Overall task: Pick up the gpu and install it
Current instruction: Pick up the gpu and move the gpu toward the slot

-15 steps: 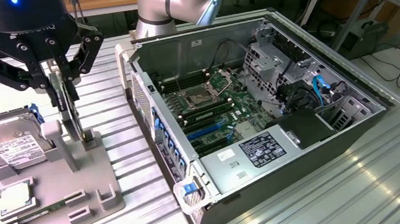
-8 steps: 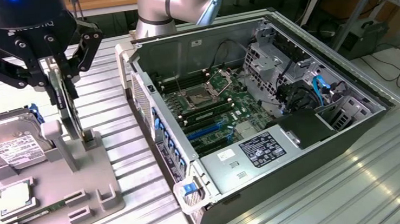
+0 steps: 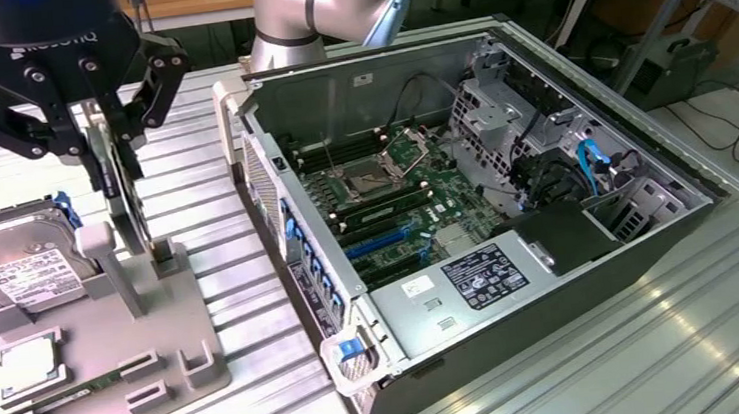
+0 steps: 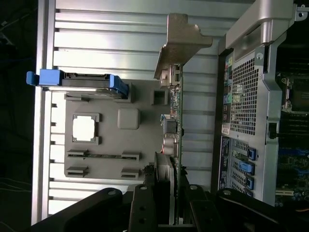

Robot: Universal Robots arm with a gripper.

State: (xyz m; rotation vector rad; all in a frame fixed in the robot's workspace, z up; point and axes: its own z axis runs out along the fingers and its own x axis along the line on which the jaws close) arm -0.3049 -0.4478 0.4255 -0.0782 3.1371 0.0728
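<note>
Where the gripper (image 3: 103,140) (image 4: 166,186) hangs: over the far end of the grey tray (image 3: 89,362) (image 4: 111,140), at the exterior view's upper left.
Claw: its black fingers (image 3: 134,117) sit on either side of the graphics card, pinching its flat faces near the upper edge.
Graphics card (image 3: 128,203) (image 4: 177,111): on edge, upright, its lower edge at the tray's end slot; whether it has left the slot cannot be told.
Bracket (image 4: 181,43): silver metal, at the card's end farthest from the fingers in the wrist view.
Hard drive (image 3: 26,262) (image 4: 79,79): silver with a white label and blue rails, propped on edge in the tray, apart from the card.
Processor (image 3: 29,362) (image 4: 83,129): flat in a square pocket of the tray.
Memory stick (image 3: 78,393) (image 4: 104,156): narrow, lying in a slot beside the processor.
Computer case (image 3: 371,66): open side up on the ribbed metal table (image 3: 623,345), just beside the tray toward the exterior view's right.
Motherboard (image 3: 397,215): green, exposed inside the case.
</note>
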